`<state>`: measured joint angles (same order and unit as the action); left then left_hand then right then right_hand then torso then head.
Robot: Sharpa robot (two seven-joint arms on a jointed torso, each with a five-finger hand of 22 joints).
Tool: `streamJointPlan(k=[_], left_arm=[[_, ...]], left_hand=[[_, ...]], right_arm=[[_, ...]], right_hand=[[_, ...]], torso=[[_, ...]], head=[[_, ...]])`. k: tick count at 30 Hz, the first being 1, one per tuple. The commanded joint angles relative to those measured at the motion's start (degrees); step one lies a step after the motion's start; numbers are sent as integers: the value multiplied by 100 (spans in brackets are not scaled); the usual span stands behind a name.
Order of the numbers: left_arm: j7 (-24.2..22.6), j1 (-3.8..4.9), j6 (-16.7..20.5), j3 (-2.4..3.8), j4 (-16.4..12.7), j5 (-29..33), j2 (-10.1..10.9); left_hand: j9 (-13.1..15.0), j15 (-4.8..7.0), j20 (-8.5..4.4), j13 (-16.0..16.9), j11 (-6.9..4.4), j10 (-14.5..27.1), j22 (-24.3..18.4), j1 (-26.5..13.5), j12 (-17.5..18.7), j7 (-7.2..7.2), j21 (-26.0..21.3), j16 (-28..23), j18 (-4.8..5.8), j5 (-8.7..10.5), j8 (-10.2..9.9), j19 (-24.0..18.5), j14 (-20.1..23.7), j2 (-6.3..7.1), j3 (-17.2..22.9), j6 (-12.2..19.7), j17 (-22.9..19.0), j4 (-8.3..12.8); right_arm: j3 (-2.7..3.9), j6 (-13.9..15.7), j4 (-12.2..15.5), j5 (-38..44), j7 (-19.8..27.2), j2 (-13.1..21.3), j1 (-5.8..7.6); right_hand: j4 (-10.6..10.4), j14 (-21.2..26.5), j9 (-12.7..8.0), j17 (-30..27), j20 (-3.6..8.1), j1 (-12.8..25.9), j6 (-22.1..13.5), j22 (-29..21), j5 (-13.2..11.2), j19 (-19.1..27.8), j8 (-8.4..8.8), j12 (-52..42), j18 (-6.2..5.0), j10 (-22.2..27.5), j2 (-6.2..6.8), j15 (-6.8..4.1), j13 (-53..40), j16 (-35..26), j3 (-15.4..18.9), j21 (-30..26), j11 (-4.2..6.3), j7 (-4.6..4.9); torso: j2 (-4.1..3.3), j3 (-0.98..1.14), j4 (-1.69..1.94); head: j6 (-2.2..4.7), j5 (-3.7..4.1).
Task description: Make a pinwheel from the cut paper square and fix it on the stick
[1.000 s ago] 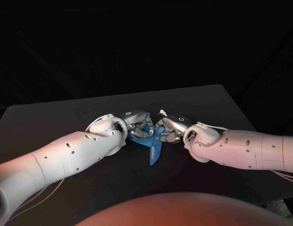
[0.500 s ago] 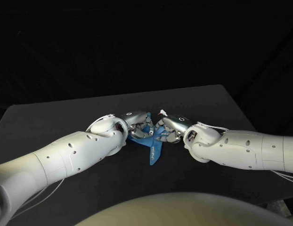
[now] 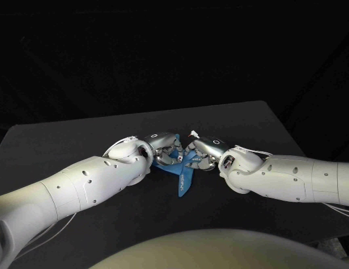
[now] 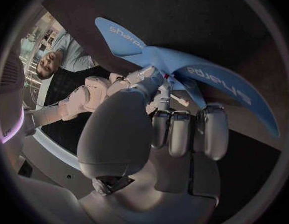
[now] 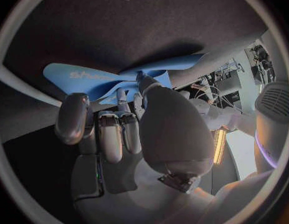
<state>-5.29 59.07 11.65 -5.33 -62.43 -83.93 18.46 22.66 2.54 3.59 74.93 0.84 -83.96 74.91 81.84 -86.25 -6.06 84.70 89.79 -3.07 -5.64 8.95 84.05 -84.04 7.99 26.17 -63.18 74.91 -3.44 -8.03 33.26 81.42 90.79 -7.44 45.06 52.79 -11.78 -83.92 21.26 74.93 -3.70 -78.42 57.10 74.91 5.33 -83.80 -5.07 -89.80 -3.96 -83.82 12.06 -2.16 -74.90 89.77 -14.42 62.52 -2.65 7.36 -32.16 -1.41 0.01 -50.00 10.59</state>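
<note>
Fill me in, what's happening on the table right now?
The left robot hand and the right robot hand meet over the middle of the black table, each gripping the blue paper near its centre. Its flaps curve inward in a pinwheel shape, with one tip pointing toward the robot.

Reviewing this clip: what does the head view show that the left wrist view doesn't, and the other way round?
Head view: the black table laid out whole, with the left hand and right hand meeting at its middle. Left wrist view: a closer look at the pale lettering printed on the blue paper's curved blades, and the left hand's curled fingers from behind. Both: the two hands holding the folded blue paper between them.
</note>
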Motion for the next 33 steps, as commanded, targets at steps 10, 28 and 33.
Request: streamJointPlan(k=[10,28,33], left_arm=[[12,-6,-22,-14,36,-63,-20],[17,-6,-26,-18,29,-62,2],[17,-6,-39,-18,25,-54,12]], left_hand=[[311,15,4,784,-19,-145,783,-51,15,132,38,21,112,17,41,176,-596,-48,20,-212,1509,52],[317,14,3,800,-22,-156,783,-66,6,134,37,21,112,18,45,176,-596,-58,31,-218,1509,57],[317,14,3,800,-22,-156,783,-66,6,134,37,21,112,18,45,176,-596,-58,31,-218,1509,57]], right_arm=[[-15,431,31,-106,208,56,-18],[-16,878,916,-530,872,696,-55],[-16,757,1217,-166,699,868,-130]], right_hand=[[48,-608,-72,1507,-18,-8,-127,883,118,-41,50,-20,-66,-618,-62,23,-1510,23,-103,13,-38,35],[635,-608,-295,1507,-40,198,-17,917,350,-81,30,-20,-45,-618,-357,50,-1510,23,-1600,165,-49,56],[1120,-608,-438,1507,-63,572,-118,913,321,-65,80,-20,-51,-618,-524,78,-1510,23,-2740,149,-83,99]], torso=[[-1,-5,2],[0,-7,-4],[1,-5,-9]], head=[[0,14],[0,-3],[0,-9]])
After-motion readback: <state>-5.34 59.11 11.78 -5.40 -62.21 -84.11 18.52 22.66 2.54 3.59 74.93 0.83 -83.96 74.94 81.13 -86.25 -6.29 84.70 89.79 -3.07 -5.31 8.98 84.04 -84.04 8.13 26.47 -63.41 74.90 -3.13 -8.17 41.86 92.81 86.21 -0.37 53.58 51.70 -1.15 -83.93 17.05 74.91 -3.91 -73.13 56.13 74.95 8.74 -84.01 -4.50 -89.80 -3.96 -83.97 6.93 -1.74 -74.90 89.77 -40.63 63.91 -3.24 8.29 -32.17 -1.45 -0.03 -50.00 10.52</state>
